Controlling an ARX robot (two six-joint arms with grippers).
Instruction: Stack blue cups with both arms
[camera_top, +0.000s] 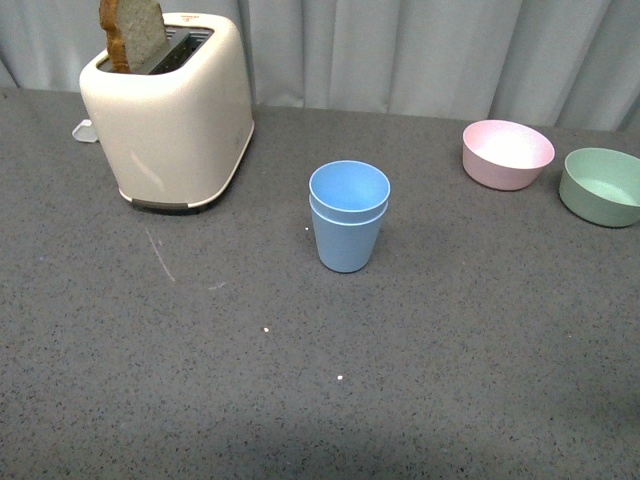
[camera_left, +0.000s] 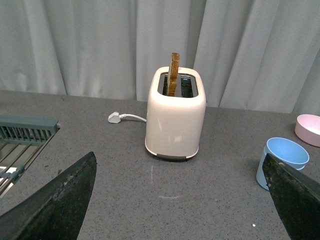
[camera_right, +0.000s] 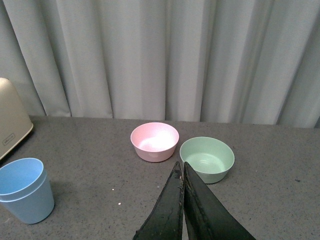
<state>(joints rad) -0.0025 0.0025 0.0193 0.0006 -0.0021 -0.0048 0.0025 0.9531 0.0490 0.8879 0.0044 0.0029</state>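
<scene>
This looks like a mock kitchen set up for testing rather than a lived-in home. A dark grey speckled surface (camera_top: 450, 380) carries a cream toaster (camera_top: 170, 115) at ten o'clock with a bread slice (camera_top: 130, 32) standing in it, its plug (camera_left: 115, 118) lying loose. Pale curtains (camera_top: 420, 50) close off the back. A green dish rack (camera_left: 25, 131) sits at the surface's edge.

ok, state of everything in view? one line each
blue cups: nested, upright, standing free
toaster: toast sticking up from a slot, plug lying loose on the table
pink bowl: upright, empty
green bowl: upright, empty
left gripper: open, empty
right gripper: shut, empty
</scene>
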